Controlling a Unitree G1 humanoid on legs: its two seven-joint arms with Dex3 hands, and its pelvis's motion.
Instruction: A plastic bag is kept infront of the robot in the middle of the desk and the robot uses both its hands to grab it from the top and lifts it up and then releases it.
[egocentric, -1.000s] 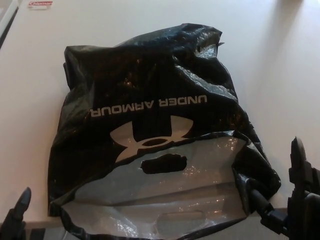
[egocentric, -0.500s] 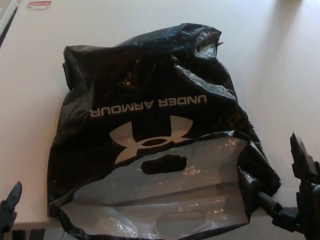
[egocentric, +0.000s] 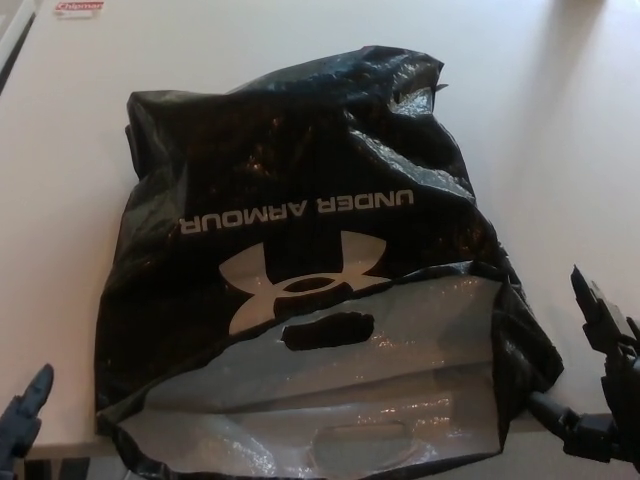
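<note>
A black plastic bag (egocentric: 300, 190) with a white Under Armour logo lies flat in the middle of the white desk (egocentric: 560, 130). Its open mouth, grey inside and with cut-out handles (egocentric: 328, 330), faces me at the near edge. My right hand (egocentric: 600, 385) sits at the bottom right corner, just off the bag's near right corner, fingers spread and holding nothing. Of my left hand only a fingertip (egocentric: 28, 405) shows at the bottom left, apart from the bag.
A small white label with red print (egocentric: 80, 8) lies at the far left edge of the desk. Bare desk surface surrounds the bag on the left, right and far sides.
My right hand has slid slightly right. The left fingertip shifted left, then back a little. The bag has not moved.
</note>
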